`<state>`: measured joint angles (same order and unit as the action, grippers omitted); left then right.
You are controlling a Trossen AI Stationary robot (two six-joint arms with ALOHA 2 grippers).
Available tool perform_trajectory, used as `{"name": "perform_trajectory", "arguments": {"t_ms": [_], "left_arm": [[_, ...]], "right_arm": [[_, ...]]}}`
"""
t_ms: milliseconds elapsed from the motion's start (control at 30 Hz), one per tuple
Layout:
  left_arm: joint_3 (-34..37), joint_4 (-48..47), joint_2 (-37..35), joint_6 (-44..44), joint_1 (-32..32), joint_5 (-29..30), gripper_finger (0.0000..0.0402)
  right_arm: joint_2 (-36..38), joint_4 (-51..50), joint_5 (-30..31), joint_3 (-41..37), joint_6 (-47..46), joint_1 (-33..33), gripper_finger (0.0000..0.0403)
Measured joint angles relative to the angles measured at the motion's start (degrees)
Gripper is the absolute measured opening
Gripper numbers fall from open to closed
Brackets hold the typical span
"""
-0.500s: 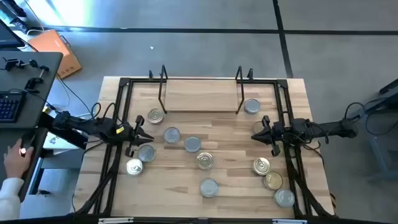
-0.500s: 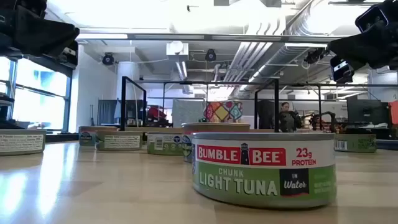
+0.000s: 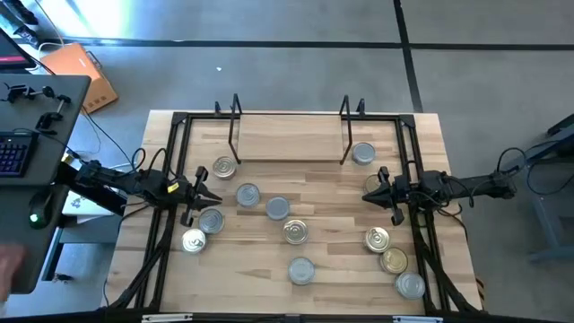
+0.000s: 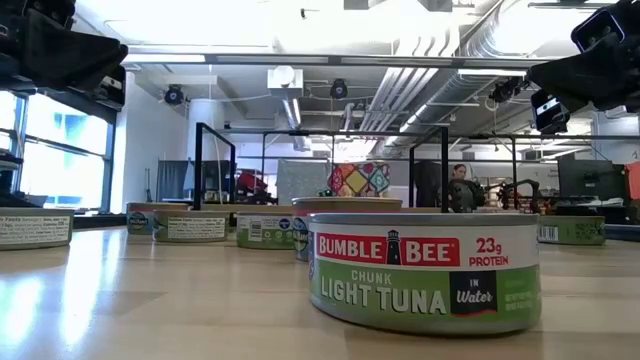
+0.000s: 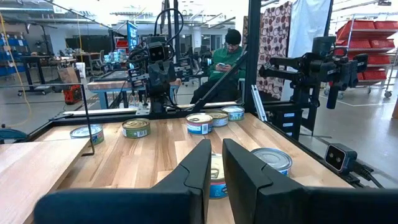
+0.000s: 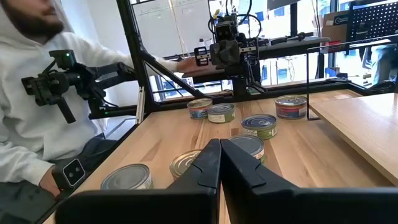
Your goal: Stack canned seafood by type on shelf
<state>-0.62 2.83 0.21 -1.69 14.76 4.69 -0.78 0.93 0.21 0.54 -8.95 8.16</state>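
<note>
Several round tins lie loose on the wooden tabletop (image 3: 332, 193), all resting flat on their bases. Silver-topped ones sit at the left and middle (image 3: 247, 195), gold-toned ones with ring pulls at the near right (image 3: 393, 260), and one tin (image 3: 363, 154) stands just right of the shelf. The shelf (image 3: 287, 144), a light board between thin black uprights, is at the far middle with nothing on it. My left gripper (image 3: 213, 190) hovers shut above the left tins. My right gripper (image 3: 368, 190) hovers shut over a tin at the right. Both grippers point inward. A green-labelled tuna tin (image 4: 425, 270) fills the low view.
Black frame rails (image 3: 170, 179) run along the table's left and right sides (image 3: 418, 224). A person in a white hooded top (image 6: 37, 124) sits beside the table's left edge, near a desk with a keyboard (image 3: 13, 152). Several tins lie between the two grippers.
Both arms have kept still. The person's hand beside the table's left side has moved toward the near edge.
</note>
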Motion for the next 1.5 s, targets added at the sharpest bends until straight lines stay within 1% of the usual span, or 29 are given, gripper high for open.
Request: {"name": "perform_trajectory", "arguments": {"t_ms": [667, 733, 800, 900, 967, 1033, 1133, 1267, 1400, 1500], "left_arm": [[0.0, 0.52, 0.0, -0.02, 0.0, 0.0, 0.0035], [0.0, 2.76, 0.07, 0.32, 0.0, 0.0, 0.0035], [0.0, 5.96, 0.11, 2.55, 0.0, 0.0, 0.0035], [-0.05, 14.69, 0.55, 6.74, 0.0, 0.42, 0.0035], [-0.07, 18.43, 0.59, 10.04, 0.0, 0.52, 0.0035], [-0.07, 21.19, 1.33, 9.57, 0.0, 0.52, 0.0035], [-0.07, 23.77, 3.54, 7.5, -0.04, 0.5, 0.0035], [-0.07, 27.11, 8.96, 5.77, -0.57, 0.66, 0.0035], [-0.04, 27.19, 15.96, 5.16, -1.51, 5.42, 0.0035], [-0.04, 27.43, 20.54, 7.76, -2.26, 8.68, 0.0035]], "right_arm": [[-0.02, 0.01, 0.01, -0.02, 0.0, 0.0, 0.0], [0.0, 0.02, 0.02, -0.02, 0.0, 0.0, 0.0], [0.0, 0.02, 0.02, 0.0, 0.0, 0.0, 0.0], [0.0, 0.01, 0.02, -0.01, 0.0, 0.01, 0.0], [-0.02, 0.01, 0.02, -0.01, 0.0, 0.02, 0.0], [0.0, 0.02, 0.0, -0.02, 0.0, 0.0, 0.0], [-0.01, 0.02, 0.02, -0.01, 0.0, 0.0, 0.0], [0.0, 0.02, 0.02, -0.02, 0.0, 0.0, 0.0], [0.0, 0.02, 0.02, -0.02, 0.0, 0.0, 0.0], [0.0, 0.02, 0.02, -0.01, 0.0, 0.02, 0.0]]}}
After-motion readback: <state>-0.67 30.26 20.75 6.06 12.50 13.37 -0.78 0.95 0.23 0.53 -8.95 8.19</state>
